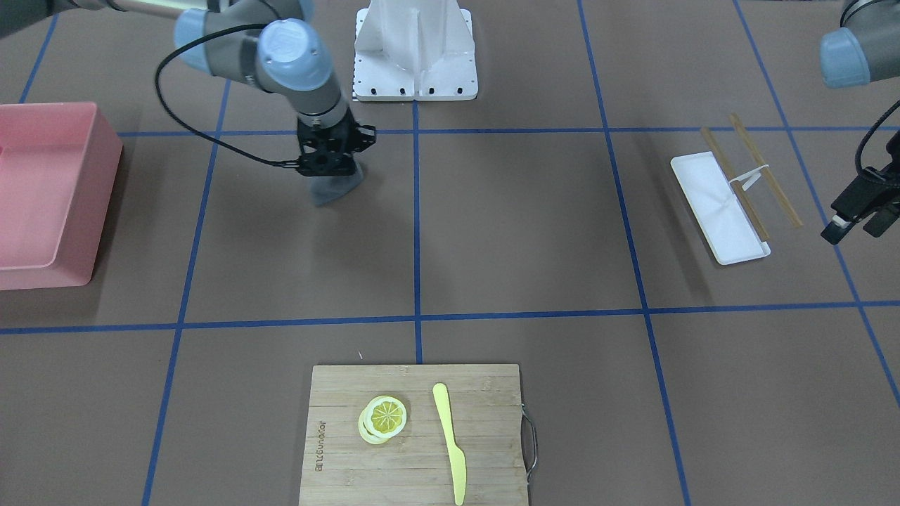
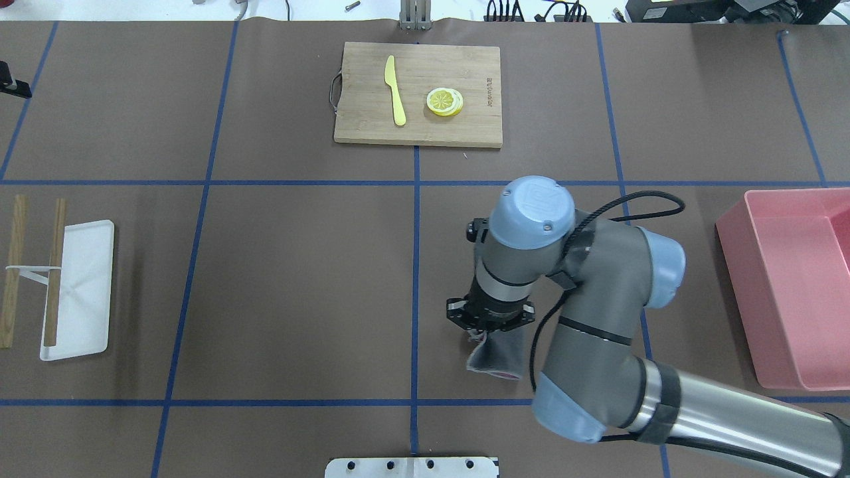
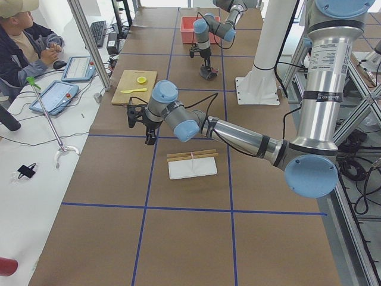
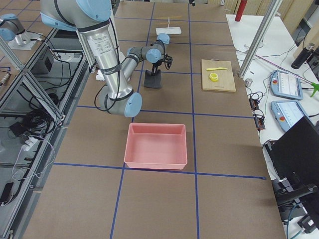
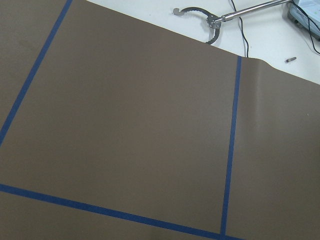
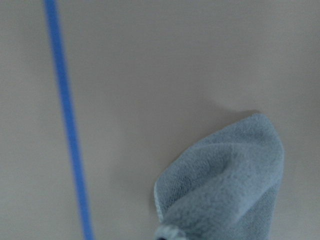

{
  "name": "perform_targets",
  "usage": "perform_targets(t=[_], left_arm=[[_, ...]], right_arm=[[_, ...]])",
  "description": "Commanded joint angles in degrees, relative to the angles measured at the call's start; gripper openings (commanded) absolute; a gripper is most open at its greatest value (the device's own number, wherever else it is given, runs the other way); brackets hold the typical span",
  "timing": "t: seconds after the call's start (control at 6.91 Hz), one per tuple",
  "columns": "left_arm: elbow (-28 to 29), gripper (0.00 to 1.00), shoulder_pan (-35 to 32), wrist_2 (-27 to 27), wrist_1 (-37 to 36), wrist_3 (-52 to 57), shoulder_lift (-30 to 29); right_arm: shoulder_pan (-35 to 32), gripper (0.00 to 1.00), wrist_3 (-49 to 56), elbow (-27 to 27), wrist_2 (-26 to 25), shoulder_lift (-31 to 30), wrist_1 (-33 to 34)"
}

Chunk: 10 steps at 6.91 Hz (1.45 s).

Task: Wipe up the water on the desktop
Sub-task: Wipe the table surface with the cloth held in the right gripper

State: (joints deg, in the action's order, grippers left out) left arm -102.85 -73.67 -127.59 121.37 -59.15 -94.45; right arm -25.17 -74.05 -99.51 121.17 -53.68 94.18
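Overhead exterior view: the right hand [image 2: 486,337] points straight down over the surface [image 2: 299,279], in the grid cell just on the robot's right of the central blue tape line [image 2: 416,292]. Its fingers are closed on the top of a grey cloth [image 2: 498,356], which hangs in a bunched fold beneath it. The side view suggests the cloth's lower edge reaches the surface, but contact cannot be confirmed.

The left hand [image 1: 856,226] hangs well apart at the far end, near the white tray [image 1: 710,211]. Its fingers stand apart with nothing between them.

The brown surface appears in every view. No puddle, sheen or dark patch can be made out on it, so the position of the water cannot be stated.

Assessment: the step in hand appears to be the wiping stroke itself, with the cloth gripped and brought to the working area.

Recommendations:
- Bring the hand low enough that a broad fold of cloth lies flat. A hanging tip alone would only smear.
- Drag in slow, overlapping passes so that the fabric trails behind the fingers and does not bunch ahead of them.
- Keep the fingertips clear of the paper-like covering, which could scuff or wrinkle.
- Hold the grip firm, as friction may pull the cloth free.
- Stay clear of the cutting board [image 2: 372,126] and the pink bin [image 2: 750,312].
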Motion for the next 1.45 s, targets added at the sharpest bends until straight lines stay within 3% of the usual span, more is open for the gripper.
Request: perform_targets(t=[0.0, 0.14, 0.43, 0.87, 1.16, 1.3], left_arm=[[-0.07, 0.97, -0.07, -1.25, 0.01, 0.00, 0.06], [-0.16, 0.97, -0.25, -1.34, 0.01, 0.00, 0.06], [-1.73, 0.97, -0.86, -1.35, -0.08, -0.09, 1.55], [-1.74, 0.97, -1.74, -2.66, 0.01, 0.00, 2.61], [-2.09, 0.97, -1.92, -3.98, 0.01, 0.00, 2.61], [-2.26, 0.97, -2.09, -3.98, 0.01, 0.00, 2.52]], right_arm=[[1.97, 0.00, -5.47, 11.14, -0.67, 9.73, -7.73], [1.45, 0.00, -4.97, 5.87, 0.11, 3.56, -8.31], [-4.23, 0.00, 1.58, -10.99, 3.87, -16.37, -7.97], [-8.56, 0.00, 6.86, -14.22, 3.99, -28.20, -7.88], [-12.42, 0.00, 13.27, -20.70, 4.16, -38.38, -7.88], [-18.01, 0.00, 14.62, -24.82, 6.60, -41.04, -7.53]])
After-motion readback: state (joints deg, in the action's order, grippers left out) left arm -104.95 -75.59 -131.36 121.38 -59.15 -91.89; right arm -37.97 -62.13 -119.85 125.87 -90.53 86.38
